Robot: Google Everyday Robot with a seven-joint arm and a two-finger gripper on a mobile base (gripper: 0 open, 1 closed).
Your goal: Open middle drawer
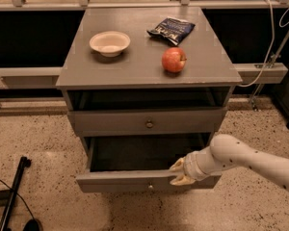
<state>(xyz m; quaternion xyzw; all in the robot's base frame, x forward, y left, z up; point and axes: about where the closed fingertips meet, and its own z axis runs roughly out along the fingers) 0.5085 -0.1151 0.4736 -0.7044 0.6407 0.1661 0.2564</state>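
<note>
While middle drawer (130, 182) juts open, jaws clasp its front edge, floor (241, 211) below.

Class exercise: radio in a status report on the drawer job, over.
Hand at front edge of middle drawer, right of its knob. Drawer pulled well out. Nothing in its way.

Cream tool (179, 173) at grey middle drawer (120, 181); red apple (174, 60); white bowl (110, 43); dark blue packet (171, 30); speckled floor (38, 143)

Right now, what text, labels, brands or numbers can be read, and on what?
Dark snack bag: pale print, too blurred to read.
No text shows on the bowl, the apple, or the gripper at the open middle drawer's front.
</note>
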